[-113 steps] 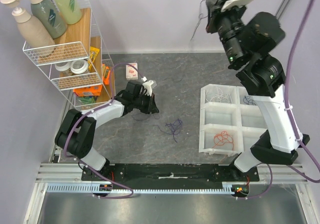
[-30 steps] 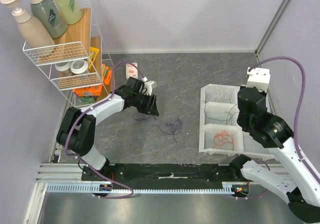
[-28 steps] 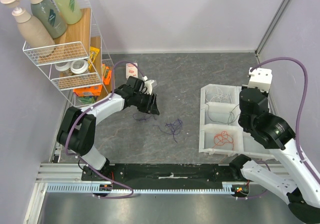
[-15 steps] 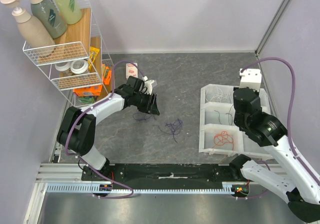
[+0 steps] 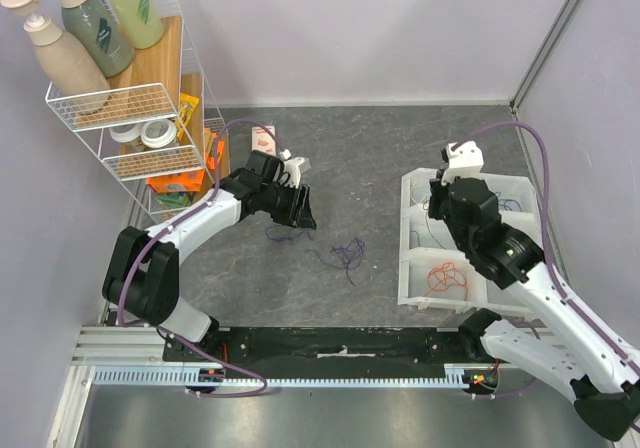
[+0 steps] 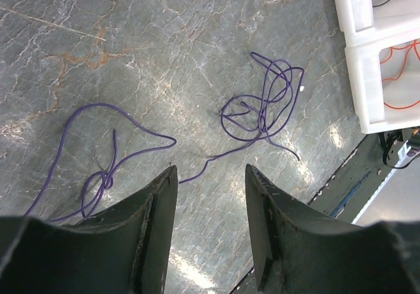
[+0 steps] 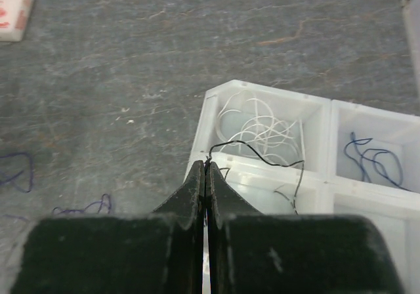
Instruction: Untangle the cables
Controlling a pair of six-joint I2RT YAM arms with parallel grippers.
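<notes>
Moved: right arm's swung left across the tray since half a sec ago, and its wrist now sits over the tray's far-left corner. Left arm is pretty much where it was.
Right gripper (image 7: 206,166): fingers pressed together, pinching a thin dark cable (image 7: 262,155) right at the tray's left rim.
Thin dark cable: arcs from the fingertips over a divider and trails into the left compartment one row nearer than the white one.
Tray (image 7: 275,92): white, split into compartments. A white cable (image 7: 256,126) is coiled in the far-left one, a dark blue cable (image 7: 371,159) lies in the one to its right, and an orange-red cable (image 5: 447,276) is in the near-left one.
Left gripper (image 6: 210,170): fingers spread apart with nothing between them, low over the table (image 6: 164,31).
Purple tangle (image 6: 265,110): on the bare table between the left gripper and the tray, touching neither.
Purple strand (image 6: 98,179): loose and knotted, right under the left gripper's finger.
White box (image 7: 12,18): red print, far-left side of the table.
</notes>
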